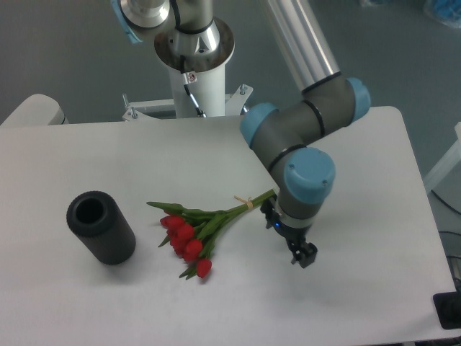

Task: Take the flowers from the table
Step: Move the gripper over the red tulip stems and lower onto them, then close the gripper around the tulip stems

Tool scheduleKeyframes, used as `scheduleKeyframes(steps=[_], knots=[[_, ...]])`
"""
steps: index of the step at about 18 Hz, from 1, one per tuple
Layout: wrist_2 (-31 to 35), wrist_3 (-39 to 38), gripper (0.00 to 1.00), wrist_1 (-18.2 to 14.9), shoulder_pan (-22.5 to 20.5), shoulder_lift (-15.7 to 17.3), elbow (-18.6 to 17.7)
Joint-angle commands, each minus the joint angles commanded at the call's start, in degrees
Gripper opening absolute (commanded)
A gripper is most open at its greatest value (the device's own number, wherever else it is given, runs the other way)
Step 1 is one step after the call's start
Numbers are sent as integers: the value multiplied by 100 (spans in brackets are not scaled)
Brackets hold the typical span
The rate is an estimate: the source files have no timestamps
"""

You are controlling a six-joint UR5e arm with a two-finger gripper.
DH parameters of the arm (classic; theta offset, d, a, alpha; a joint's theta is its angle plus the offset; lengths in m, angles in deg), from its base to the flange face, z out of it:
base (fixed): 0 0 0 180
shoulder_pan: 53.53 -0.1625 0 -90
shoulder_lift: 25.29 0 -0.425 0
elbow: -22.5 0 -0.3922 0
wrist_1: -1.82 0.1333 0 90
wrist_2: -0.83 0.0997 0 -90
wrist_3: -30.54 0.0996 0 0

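Currently the flowers (193, 234) lie flat on the white table (86, 155), near its middle, red heads toward the front, stems running up-right to a pale band. Stem ends reach just beside the arm's wrist. Pincer (305, 256) hangs low over the table, right of the bunch, not touching it; whether its fingers are apart or together cannot be told from this angle. Black cylinder (101, 227) sits left of the flowers, well apart, open end showing.

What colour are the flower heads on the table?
Red, on green stems: the flowers show clearly in the fixed camera view.
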Motion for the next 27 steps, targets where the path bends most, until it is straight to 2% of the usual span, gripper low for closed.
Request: scheduleKeyframes(steps=[4, 5, 10, 13, 16, 17, 18, 19, 20, 22, 23, 27], knots=[[18, 61, 100, 105, 62, 334, -800], [18, 70, 100, 201, 62, 369, -897], [35, -70, 100, 281, 220, 361, -1152], [26, -403, 100, 790, 290, 317, -1451], [35, -457, 99, 870, 335, 299, -1574], [35, -457, 90, 879, 335, 299, -1592], [35, -457, 76, 870, 335, 299, -1592], [35, -483, 59, 870, 335, 299, -1592], [44, -527, 39, 870, 343, 291, -1592], [35, -641, 12, 870, 343, 273, -1557], [35, -685, 3, 870, 352, 264, -1531], [9, -677, 2, 853, 300, 299, -1382]])
